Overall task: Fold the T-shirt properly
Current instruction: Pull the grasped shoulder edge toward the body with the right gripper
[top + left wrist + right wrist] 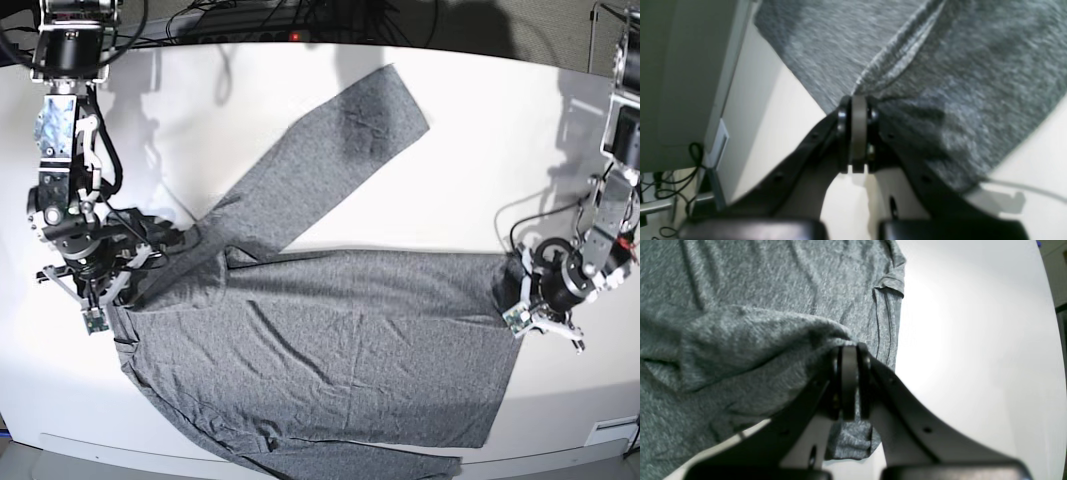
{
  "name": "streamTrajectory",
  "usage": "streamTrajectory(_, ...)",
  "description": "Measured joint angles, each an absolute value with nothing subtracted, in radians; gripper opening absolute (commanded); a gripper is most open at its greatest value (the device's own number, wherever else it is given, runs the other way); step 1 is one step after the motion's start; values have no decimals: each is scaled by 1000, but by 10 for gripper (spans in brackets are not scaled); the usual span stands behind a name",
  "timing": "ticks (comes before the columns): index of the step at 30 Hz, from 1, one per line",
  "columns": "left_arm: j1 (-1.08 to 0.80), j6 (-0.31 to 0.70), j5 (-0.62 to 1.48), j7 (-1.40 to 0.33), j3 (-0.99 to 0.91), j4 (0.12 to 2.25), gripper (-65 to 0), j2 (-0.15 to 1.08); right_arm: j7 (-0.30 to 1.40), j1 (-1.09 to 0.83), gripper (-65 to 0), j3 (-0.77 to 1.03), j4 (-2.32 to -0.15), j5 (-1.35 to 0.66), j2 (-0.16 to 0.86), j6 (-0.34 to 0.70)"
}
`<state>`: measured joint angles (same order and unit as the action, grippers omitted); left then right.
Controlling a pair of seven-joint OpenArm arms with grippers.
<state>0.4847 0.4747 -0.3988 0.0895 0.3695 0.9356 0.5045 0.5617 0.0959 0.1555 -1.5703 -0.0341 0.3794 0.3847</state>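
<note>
Both sets of jaws are pressed together on fabric: my left gripper point(858, 100) pinches the hem end of the large heather-grey long-sleeved knit T-shirt point(320, 350), my right gripper point(849, 348) pinches a bunched fold of it near the shoulder end. In the base view the shirt lies spread across the white table point(480, 130), body lengthwise between the two arms, one sleeve point(320, 160) angled up and away from the body toward the table's far edge, the other sleeve running along the shirt's near edge by the table's front rim. Left gripper point(530, 300) sits at the shirt's hem side, right gripper point(110, 285) at the opposite end where the angled sleeve joins. Fabric is wrinkled across the body. Beyond the shirt, black cables point(250, 15) run along the table's far edge. Left wrist view also shows a thin grey cable point(1023, 188) on the table just beside the shirt's edge.
</note>
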Motion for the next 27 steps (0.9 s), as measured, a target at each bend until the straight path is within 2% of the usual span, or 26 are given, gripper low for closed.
streamTrajectory(10,514,472,-399,105,368,911,-650,493,505,168,-650,155,-1398,-37,379,385)
streamTrajectory(13,516,472,-401,117,368,909,-650,494,495,226,-650,156,-1333,-35,379,428)
streamTrajectory(20,516,472,-402,140,368,908,-650,490,492,315,-650,156,-1190,-32,377,447)
streamTrajectory(27,521,449,-402,192,368,819,-650,419,418,330,-650,154,-1078,-30,376,469)
